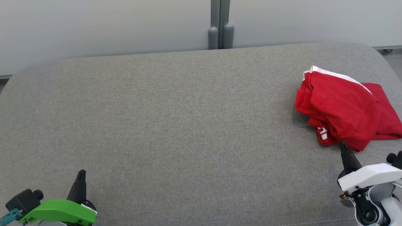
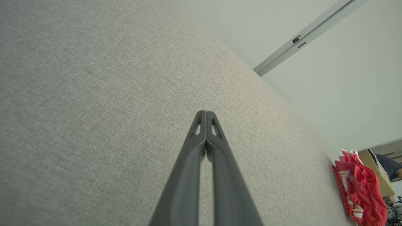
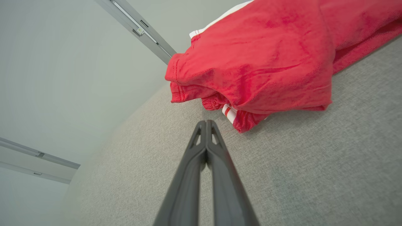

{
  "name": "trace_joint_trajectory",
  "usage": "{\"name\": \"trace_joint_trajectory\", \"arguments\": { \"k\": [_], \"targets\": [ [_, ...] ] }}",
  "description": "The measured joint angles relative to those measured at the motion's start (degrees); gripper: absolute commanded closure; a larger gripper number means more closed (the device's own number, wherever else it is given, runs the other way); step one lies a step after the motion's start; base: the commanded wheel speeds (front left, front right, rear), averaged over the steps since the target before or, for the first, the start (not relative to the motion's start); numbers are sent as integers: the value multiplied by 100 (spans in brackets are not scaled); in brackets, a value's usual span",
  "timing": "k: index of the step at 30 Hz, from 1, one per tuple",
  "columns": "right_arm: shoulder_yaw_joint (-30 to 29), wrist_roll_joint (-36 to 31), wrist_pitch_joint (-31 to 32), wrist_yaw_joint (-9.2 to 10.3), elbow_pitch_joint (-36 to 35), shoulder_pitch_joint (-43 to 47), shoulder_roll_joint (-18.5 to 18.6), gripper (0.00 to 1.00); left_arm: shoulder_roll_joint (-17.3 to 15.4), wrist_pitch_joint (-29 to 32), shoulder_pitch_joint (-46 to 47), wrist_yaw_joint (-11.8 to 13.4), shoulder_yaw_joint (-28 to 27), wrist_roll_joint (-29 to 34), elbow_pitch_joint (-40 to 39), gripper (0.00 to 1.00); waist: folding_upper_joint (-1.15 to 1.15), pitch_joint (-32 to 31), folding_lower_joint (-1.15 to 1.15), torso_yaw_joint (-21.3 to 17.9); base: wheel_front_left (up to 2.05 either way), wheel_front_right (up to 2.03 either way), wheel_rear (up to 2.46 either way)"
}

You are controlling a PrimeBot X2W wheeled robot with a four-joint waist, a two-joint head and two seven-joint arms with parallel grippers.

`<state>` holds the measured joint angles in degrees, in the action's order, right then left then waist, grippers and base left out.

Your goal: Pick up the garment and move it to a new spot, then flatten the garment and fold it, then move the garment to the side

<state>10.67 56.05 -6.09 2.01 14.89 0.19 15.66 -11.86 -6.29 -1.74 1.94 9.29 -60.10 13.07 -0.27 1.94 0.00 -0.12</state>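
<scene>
Red garment [image 1: 339, 110] bunched on grey cushion [image 1: 188, 125]; partition post [image 1: 220, 25] behind.

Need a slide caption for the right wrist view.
Shut right hand points at the bunched red garment on the grey fabric surface, tips close to its near edge.

Garment [image 1: 339, 106] was red cloth w/ white trim, soft, matt, creased. Upholstered surface [image 1: 188, 125] was grey woven fabric, matt, coarse-grained. Left gripper [image 1: 81, 172] & right gripper [image 1: 342, 146]: fingers looked dark plastic, smooth, matt; shells were green / white plastic, slight sheen.
</scene>
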Motion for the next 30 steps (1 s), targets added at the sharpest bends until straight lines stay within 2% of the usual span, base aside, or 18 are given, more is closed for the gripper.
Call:
{"name": "trace_joint_trajectory", "arguments": {
  "k": [30],
  "targets": [
    [-781,1705,522,-401,25,-134,-564,100,383,560,180,-375,-573,-1490,123,100,0,-83,0,6,0,0,0]
  ]
}}
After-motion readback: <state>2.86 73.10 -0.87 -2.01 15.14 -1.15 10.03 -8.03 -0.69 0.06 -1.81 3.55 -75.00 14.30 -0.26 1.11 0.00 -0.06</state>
